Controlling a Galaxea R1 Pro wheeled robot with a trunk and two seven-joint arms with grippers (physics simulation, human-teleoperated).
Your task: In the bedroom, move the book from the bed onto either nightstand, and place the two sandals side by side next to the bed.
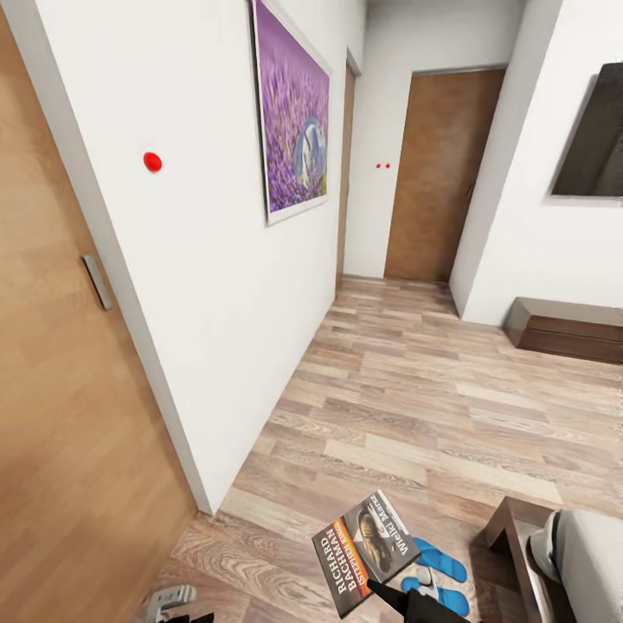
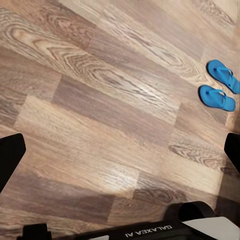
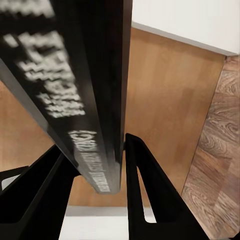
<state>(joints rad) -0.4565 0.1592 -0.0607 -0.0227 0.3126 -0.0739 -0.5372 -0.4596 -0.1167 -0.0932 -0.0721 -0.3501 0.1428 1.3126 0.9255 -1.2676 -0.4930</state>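
I'm seeing the bed (image 1: 581,554) cut off by the frame at 4 o'clock, only its corner showing. My right fingers (image 3: 107,165) are pinching the book (image 1: 363,549) by its edge, at 6 o'clock in head view; it's partly covering the two blue sandals (image 1: 438,574) lying side by side on the floor (image 1: 407,407) beside the bed. Left fingers (image 2: 12,152) are spread wide, w/ nothing between them.
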